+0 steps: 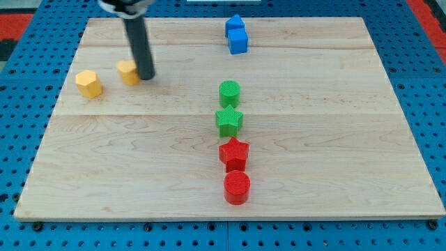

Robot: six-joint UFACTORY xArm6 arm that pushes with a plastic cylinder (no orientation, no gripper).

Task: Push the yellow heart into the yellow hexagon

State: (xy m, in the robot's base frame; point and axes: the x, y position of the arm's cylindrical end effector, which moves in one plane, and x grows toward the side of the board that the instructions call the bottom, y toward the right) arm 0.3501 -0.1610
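Our tip [145, 75], a bare rod tool with nothing to open or close, touches yellow heart [127, 72] on its right. Yellow hexagon [88, 84] sits slightly lower-left; an off-centre push risks the heart sliding past.

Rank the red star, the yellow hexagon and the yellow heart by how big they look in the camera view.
1. red star, nearest the view's bottom, so partly perspective
2. yellow hexagon
3. yellow heart, partly hidden behind my tip
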